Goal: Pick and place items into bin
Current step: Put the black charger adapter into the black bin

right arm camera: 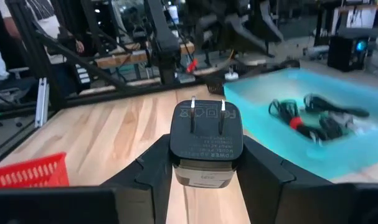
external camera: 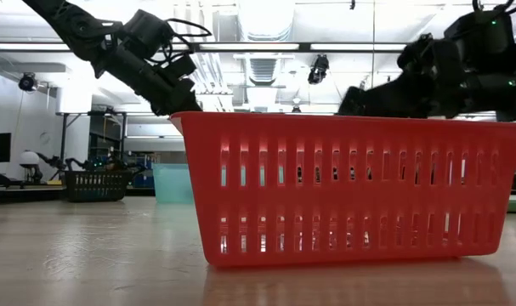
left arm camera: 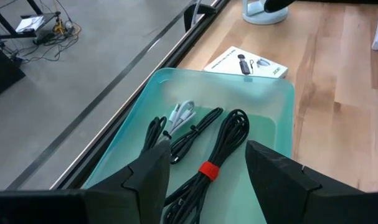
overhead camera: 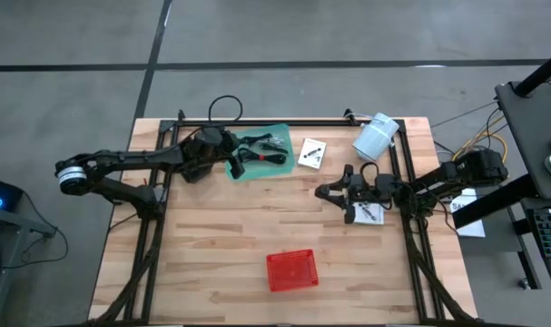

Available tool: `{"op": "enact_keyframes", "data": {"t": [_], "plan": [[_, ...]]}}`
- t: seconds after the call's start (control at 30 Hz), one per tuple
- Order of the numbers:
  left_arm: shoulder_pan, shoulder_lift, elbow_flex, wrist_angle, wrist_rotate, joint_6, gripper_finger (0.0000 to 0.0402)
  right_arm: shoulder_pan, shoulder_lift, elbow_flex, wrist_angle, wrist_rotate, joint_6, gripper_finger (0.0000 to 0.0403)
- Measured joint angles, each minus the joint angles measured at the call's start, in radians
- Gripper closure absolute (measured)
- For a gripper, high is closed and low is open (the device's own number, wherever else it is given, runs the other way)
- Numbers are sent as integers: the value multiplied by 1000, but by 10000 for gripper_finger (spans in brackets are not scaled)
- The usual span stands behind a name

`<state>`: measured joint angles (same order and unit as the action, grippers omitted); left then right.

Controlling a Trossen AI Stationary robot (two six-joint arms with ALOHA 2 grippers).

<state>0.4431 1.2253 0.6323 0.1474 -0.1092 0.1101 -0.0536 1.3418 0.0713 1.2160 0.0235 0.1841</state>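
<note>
A teal tray [overhead camera: 281, 134] at the table's far side holds black coiled cables [left arm camera: 204, 140], one bound with a red tie [left arm camera: 207, 169]. My left gripper [left arm camera: 207, 152] hangs open above those cables, a finger on either side of the red-tied coil. My right gripper [right arm camera: 206, 155] is right of the table's middle [overhead camera: 332, 193], shut on a black plug-in power adapter [right arm camera: 206, 140]. A white card [overhead camera: 311, 152] lies just right of the tray, and another [overhead camera: 368, 214] lies under the right arm. The red bin [overhead camera: 291, 270] stands near the table's front edge. My right gripper pinches the power adapter's body [right arm camera: 204, 174] between its two fingers [right arm camera: 152, 168], one on each side face. The face with the two metal prongs [right arm camera: 207, 107] points back toward the wrist camera. The adapter looks lifted off the table.
A large white cylinder [overhead camera: 375, 136] lies near the far right corner. The black frame rails [overhead camera: 257, 123] run along the far edge and down both sides. Bare wood lies between the tray and the bin. Beyond the table's right edge stands a desk with cables [overhead camera: 529, 136].
</note>
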Motion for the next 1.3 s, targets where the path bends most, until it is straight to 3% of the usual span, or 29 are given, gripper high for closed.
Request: {"op": "enact_keyframes", "data": {"t": [0.2,0.37,0.6,0.87,1.03,1.17,1.3], "plan": [[0,21,0,0,0,-2,210,-45,-22,73,-58,-67,-32,271],[-1,30,0,0,0,-7,210,-131,-78,173,-252,-184,-63,271],[-1,6,3,5,0,-52,210,-186,-145,350,-613,-190,-176,271],[-1,11,2,5,30,-53,210,-185,-122,424,-670,-193,-225,269],[-11,12,0,108,184,-73,210,-185,-118,413,-662,-193,-231,268],[-28,46,0,268,355,-70,210,-185,-116,413,-660,-193,-241,268],[-53,123,0,445,448,-70,210,-185,-116,411,-659,-193,-249,267]]}}
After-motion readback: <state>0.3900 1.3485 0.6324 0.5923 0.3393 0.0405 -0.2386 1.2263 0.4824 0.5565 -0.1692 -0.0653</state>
